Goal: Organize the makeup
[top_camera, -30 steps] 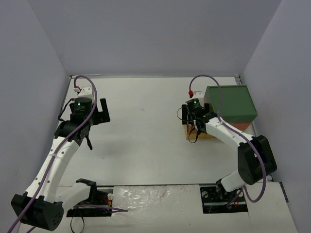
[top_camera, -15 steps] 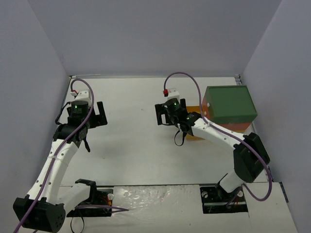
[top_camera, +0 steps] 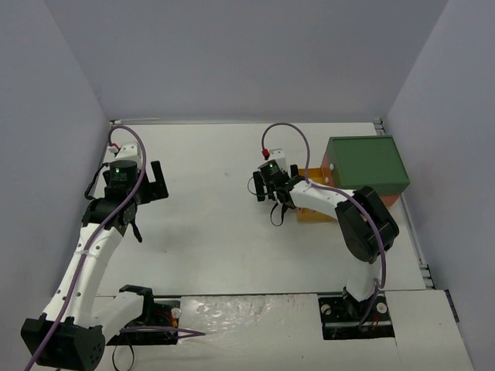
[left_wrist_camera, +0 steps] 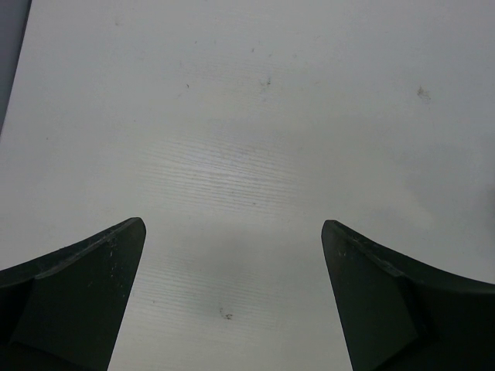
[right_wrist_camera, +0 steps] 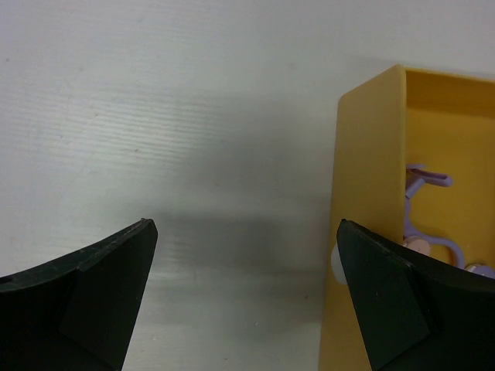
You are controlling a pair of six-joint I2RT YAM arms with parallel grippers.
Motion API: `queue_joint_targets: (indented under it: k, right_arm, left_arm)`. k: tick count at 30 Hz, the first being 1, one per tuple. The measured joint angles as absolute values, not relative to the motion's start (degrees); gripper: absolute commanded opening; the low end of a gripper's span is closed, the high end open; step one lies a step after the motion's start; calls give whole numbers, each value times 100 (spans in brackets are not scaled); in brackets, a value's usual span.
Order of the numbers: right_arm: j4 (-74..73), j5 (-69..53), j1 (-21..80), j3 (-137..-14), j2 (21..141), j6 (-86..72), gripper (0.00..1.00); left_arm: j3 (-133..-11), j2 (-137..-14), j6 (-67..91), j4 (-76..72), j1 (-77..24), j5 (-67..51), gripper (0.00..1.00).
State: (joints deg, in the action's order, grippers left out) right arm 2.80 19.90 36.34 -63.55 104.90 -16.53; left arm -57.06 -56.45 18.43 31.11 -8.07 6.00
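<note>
top looks down on whole table point(top_camera: 224, 255); wrist views close, right apparently sharing tray point(right_wrist_camera: 371, 193).

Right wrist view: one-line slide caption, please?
Right gripper, fingers open, over the white table beside a yellow plastic tray holding a lilac loop-handled tool.

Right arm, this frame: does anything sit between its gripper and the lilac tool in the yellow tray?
Yes. The side wall of the yellow tray stands upright between the open right gripper, which hangs over the table beside the tray, and the lilac tool lying inside. Nothing else visible blocks it.
</note>
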Motion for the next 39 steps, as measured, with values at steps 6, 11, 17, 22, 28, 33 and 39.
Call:
queue_joint_targets:
  k: [6,11,17,22,28,33,39]
  right_arm:
    - [329,2189,3222,-6357,10490,-1606,100]
    - [325,2450,2972,-6357,10490,-1481,100]
    - [229,2910,2892,-6368,10498,-1315,100]
    - [112,3278,2877,-6458,10639,-1189,100]
    - [-94,3563,2752,-6494,10778,-1084,100]
    - [-219,3752,2738,-6531,10792,-1032,100]
    - [-323,3698,2742,-6635,10787,-975,100]
  left_arm:
    - [-5692,-5643,1844,3109,-769,590,97]
    - [-5664,-5640,1846,3110,-743,562,97]
    - [-5664,-5640,1848,3109,-714,521,97]
    - [-5663,-5640,1850,3108,-705,491,97]
    - [-5662,-5640,1852,3107,-697,465,97]
    - [-5654,-5640,1864,3105,-661,447,97]
    - [-5653,-5640,1870,3105,-623,427,97]
